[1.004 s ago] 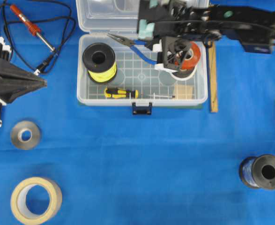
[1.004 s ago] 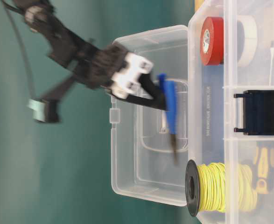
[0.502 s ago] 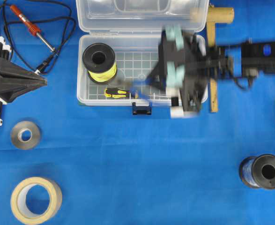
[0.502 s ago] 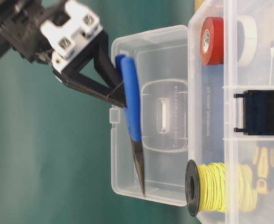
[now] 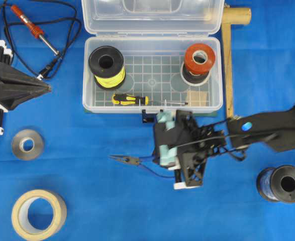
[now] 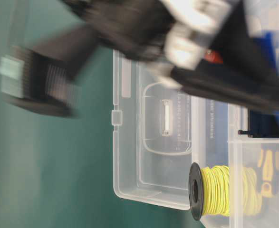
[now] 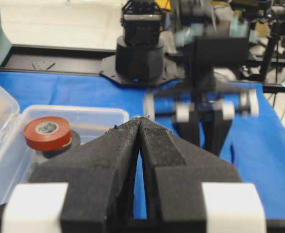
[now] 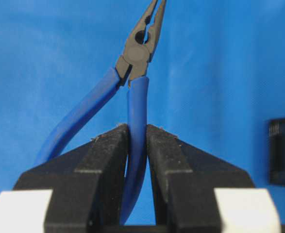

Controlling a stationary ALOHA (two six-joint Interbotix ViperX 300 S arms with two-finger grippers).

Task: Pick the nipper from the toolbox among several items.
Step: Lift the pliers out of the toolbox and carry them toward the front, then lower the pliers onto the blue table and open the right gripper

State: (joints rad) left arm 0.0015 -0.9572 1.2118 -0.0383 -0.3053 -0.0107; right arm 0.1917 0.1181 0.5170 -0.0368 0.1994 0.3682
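Overhead view: the right gripper (image 5: 155,160) sits just below the toolbox (image 5: 152,106), out over the blue cloth (image 5: 97,201), and it's got the nipper (image 5: 129,160) by a blue handle. The dark jaws of the tool point toward the left of the frame, well outside the box. Inside the toolbox: a yellow wire spool (image 5: 106,66) at upper left, a red tape roll (image 5: 199,59) at upper right, a yellow-and-black screwdriver (image 5: 129,99) along the front wall. At the left edge, the left gripper (image 5: 46,89) rests apart from everything, fingers pressed together.

Table-level view: blurred black arm parts fill the top; the grip itself is too smeared to read. The clear toolbox lid (image 6: 151,128) and the yellow spool (image 6: 220,190) stay sharp.

Left wrist view: the left fingers (image 7: 118,160) meet at the tips, nothing between them; the red tape roll (image 7: 47,132) shows at left.

Right wrist view: clear as day, the black pads (image 8: 108,165) clamp one blue handle, the other handle splays left, nose pointing up over plain cloth.
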